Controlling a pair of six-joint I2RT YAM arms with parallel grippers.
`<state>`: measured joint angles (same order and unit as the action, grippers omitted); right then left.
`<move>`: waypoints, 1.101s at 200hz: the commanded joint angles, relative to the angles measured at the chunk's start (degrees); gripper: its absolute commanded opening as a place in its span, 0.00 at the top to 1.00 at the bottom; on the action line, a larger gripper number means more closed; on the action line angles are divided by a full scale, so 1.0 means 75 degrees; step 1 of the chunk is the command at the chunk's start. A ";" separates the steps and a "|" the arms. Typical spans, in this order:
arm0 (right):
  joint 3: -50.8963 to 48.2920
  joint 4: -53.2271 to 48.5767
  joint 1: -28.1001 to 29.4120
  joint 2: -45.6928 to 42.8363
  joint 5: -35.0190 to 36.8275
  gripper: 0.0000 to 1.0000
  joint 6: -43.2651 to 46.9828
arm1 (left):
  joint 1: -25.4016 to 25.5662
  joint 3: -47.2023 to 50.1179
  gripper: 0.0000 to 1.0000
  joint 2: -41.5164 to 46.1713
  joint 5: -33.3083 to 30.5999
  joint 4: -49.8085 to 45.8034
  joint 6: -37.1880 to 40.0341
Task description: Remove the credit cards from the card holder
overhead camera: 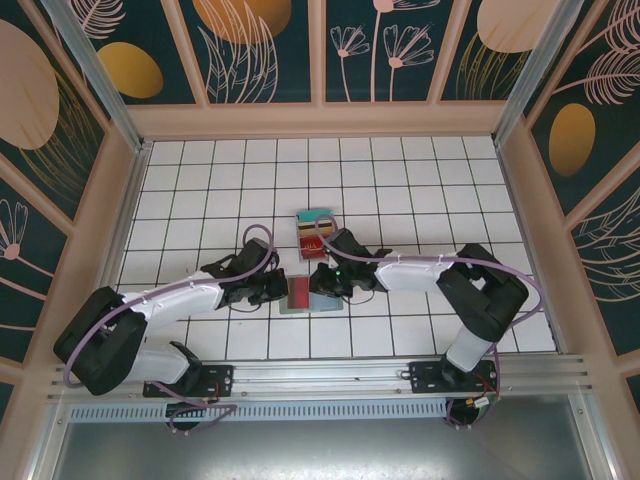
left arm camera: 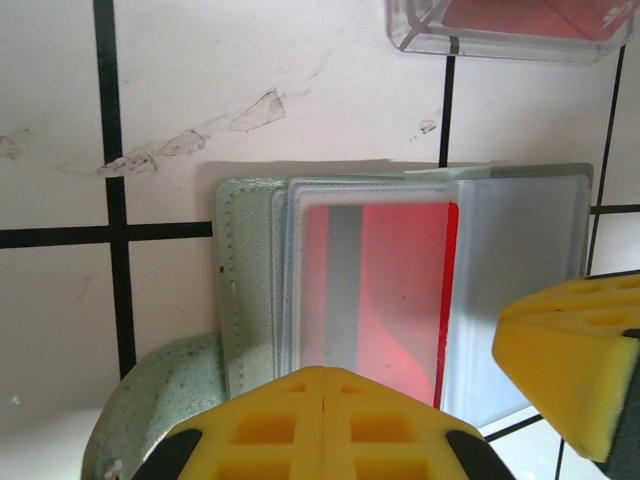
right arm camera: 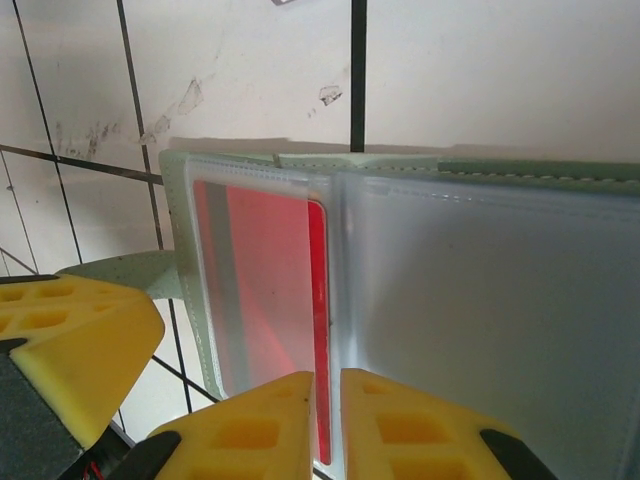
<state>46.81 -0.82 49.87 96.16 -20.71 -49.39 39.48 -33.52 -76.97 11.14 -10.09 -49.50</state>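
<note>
The card holder (overhead camera: 308, 296) lies open on the white tiled surface (overhead camera: 200, 180), a red credit card (left arm camera: 400, 290) in its left clear sleeve. Just behind it, a clear tray (overhead camera: 318, 236) holds stacked cards (teal, tan, red). The left fingers (left arm camera: 325, 420) press together over the holder's left part; the right fingers (right arm camera: 352, 405) stand a crack apart over its middle. Floral panels (overhead camera: 260, 50) wall the cell.

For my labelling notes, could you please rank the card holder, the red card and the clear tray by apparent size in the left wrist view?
1. card holder, lying open.
2. red card, inside its see-through sleeve.
3. clear tray, but the frame edge cuts it off, so this place is unsure.
</note>
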 commanded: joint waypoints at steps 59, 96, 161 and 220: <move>0.0260 0.0078 0.0089 0.0313 -0.0174 0.78 0.0150 | -0.0014 0.0165 0.95 -0.0425 0.0187 0.0228 0.0078; 0.0289 0.0125 0.0092 0.0422 -0.0294 0.78 0.0196 | -0.0010 0.0273 0.97 -0.0506 0.0214 0.0279 0.0027; 0.0345 0.0152 0.0089 0.0604 -0.0391 0.79 0.0216 | -0.0005 0.0344 0.99 -0.0585 0.0282 0.0324 -0.0022; 0.0380 0.0247 0.0089 0.0724 -0.0552 0.85 0.0223 | -0.0014 0.0398 1.00 -0.0595 0.0390 0.0431 -0.0123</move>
<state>48.29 0.21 50.04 100.29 -23.27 -48.34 39.35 -31.79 -80.53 12.88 -7.51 -49.67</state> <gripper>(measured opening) 0.150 0.061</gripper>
